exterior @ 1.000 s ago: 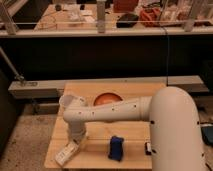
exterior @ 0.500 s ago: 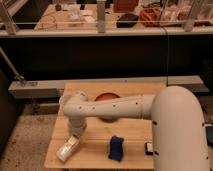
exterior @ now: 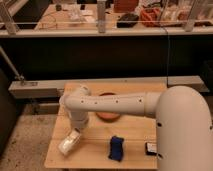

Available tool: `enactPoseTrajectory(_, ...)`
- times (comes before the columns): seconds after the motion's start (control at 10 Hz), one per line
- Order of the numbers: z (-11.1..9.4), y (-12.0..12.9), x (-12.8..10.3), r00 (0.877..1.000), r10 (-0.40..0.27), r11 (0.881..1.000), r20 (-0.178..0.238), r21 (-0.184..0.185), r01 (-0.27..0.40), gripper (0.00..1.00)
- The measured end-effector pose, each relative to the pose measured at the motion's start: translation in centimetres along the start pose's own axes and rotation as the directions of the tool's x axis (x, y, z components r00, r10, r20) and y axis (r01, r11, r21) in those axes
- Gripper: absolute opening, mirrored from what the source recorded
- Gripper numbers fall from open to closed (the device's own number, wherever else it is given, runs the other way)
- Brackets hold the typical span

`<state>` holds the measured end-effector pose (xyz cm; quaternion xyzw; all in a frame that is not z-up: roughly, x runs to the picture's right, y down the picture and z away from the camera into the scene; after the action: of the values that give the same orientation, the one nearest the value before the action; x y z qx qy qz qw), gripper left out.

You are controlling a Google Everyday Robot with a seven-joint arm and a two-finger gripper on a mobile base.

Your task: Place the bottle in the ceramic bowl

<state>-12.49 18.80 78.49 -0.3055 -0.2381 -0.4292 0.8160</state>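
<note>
In the camera view no writing can be read: the bottle (exterior: 67, 145) shows only a pale surface with a faint warm mark, and the small black-and-white box (exterior: 151, 148) has light patches too fine to make out. The arm (exterior: 115, 104) is smooth white plastic dotted with small dark screw holes. It reaches out level from the broad rounded body at the lower right, crosses above the table (exterior: 90, 156), bends at a rounded joint and then drops steeply to the gripper (exterior: 75, 134), which points down just above the wood. The jaws are closed, and they appear to clamp the upper end of the bottle. The bottle is a flattish whitish plastic piece that slants away below and to the picture's left of the jaws, its lower end at or just over the tabletop. The ceramic bowl (exterior: 109, 116), round, shallow and orange-brown, lies farther back and to the picture's right of the jaws, well apart from them, with the level arm link covering its middle. A crumpled blue object (exterior: 116, 148) sits nearer the camera and to the right of the jaws, and the box lies farther right again. The table is pale planked wood with a matte grain.
</note>
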Motion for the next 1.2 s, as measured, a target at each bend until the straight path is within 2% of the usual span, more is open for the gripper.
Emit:
enactPoseTrajectory(0.4, -1.5, -0.3, 1.6, 1.000, 0.017, 1.000, -0.019, 0.007, -0.017, 0.01)
enactPoseTrajectory(0.7, -2.9, 0.8, 5.8, 0.997, 0.071, 0.997, -0.039, 0.029, -0.070, 0.01)
enactPoseTrajectory(1.2, -4.1, 1.5, 9.2, 0.986, 0.158, 0.986, -0.059, 0.060, -0.154, 0.01)
